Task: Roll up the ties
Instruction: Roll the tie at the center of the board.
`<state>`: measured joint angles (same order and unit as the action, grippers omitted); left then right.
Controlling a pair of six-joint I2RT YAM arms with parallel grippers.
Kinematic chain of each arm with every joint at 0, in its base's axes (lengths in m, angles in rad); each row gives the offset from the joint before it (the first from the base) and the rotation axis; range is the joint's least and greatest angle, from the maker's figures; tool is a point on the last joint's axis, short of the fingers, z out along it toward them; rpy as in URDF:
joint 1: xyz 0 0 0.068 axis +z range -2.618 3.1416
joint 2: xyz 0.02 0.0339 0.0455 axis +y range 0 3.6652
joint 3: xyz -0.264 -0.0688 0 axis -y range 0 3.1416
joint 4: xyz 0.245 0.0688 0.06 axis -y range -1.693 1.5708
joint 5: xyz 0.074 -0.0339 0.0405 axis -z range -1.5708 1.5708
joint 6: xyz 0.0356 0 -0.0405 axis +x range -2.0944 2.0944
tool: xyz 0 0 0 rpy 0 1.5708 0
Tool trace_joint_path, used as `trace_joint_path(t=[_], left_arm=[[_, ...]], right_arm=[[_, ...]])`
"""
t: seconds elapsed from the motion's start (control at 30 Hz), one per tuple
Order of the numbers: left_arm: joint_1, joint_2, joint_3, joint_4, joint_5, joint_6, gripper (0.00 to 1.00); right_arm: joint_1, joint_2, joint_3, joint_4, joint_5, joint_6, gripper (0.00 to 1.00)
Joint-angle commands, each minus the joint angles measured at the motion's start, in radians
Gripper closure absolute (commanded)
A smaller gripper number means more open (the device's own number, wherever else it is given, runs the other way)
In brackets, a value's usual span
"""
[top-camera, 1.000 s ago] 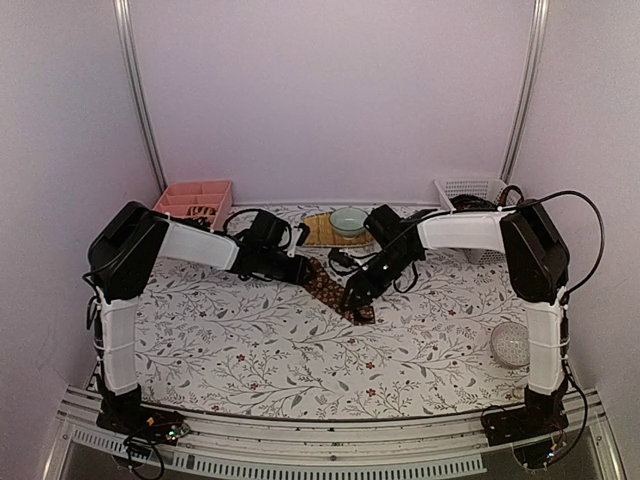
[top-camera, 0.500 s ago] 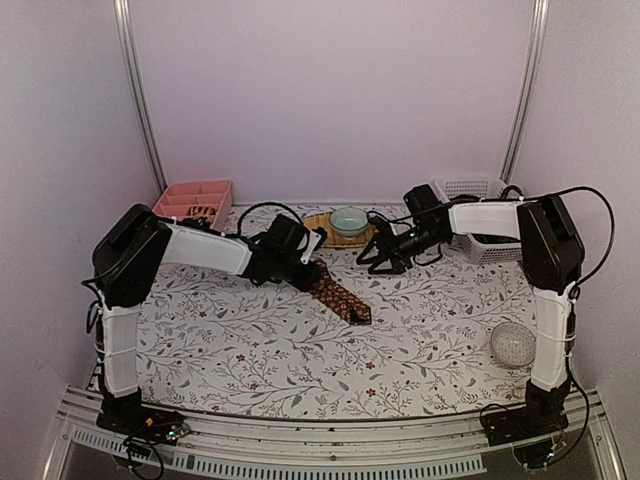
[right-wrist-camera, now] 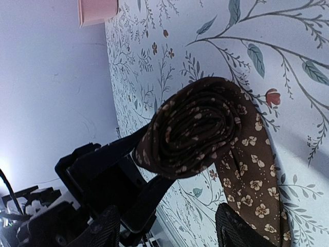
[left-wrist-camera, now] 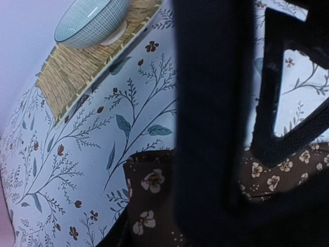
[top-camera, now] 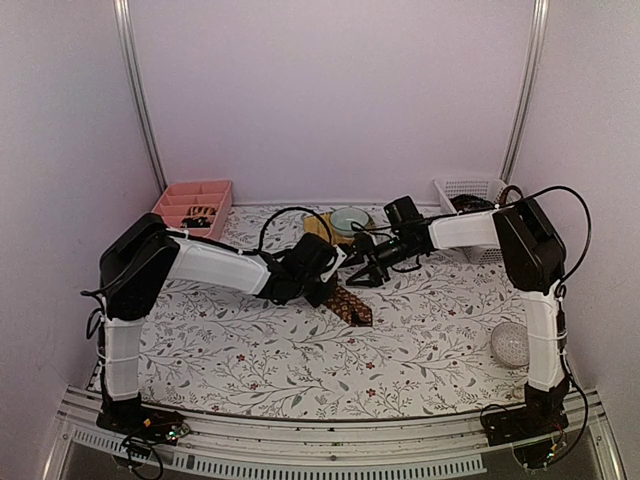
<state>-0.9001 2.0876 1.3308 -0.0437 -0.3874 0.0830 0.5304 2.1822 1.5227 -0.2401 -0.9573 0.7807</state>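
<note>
Left gripper point(top-camera: 322, 283) pinches the half-rolled tie point(top-camera: 352, 305), mid-table point(top-camera: 250, 350)
Its roll point(right-wrist-camera: 198, 131) sits clamped in the left fingers, the loose tail running toward the near right — the line any further rolling should follow. The right gripper point(top-camera: 360, 276) hangs just right of the roll, jaws apart, empty.

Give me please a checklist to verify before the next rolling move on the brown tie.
1. Left fingers closed on the roll: ok, seen from the right wrist.
2. Roll compact, layers not slipping: ok.
3. Unrolled tail lying flat on the table: ok.
4. Right fingers open, holding nothing: ok.
5. Bowl and mat apart from the tie: ok.
6. Roll edges aligned on its far side: cannot tell, hidden.
</note>
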Motion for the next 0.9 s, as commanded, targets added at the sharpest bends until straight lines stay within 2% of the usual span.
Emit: trace_joint_path(t=[0.0,0.17,0.33,0.57,0.73,0.87], left_arm=[[-0.023,-0.004,-0.008,0.023,-0.043,0.048,0.69],[-0.036,0.005,-0.019,0.041,-0.054,0.055,0.69],[-0.057,0.023,-0.024,0.054,-0.079,0.063,0.71],[-0.064,0.021,-0.056,0.104,-0.080,0.040,0.73],[-0.072,0.031,-0.062,0.122,-0.103,0.059,0.76],[-0.078,0.035,-0.063,0.133,-0.132,0.080,0.78]], right_arm=[[0.006,0.095,-0.023,0.164,-0.051,0.156,0.37],[0.005,0.108,-0.055,0.287,-0.077,0.262,0.37],[0.006,0.127,-0.061,0.327,-0.068,0.298,0.37],[0.005,0.151,-0.176,0.622,-0.100,0.489,0.37],[0.008,0.156,-0.188,0.648,-0.105,0.527,0.37],[0.010,0.156,-0.216,0.735,-0.113,0.572,0.37]])
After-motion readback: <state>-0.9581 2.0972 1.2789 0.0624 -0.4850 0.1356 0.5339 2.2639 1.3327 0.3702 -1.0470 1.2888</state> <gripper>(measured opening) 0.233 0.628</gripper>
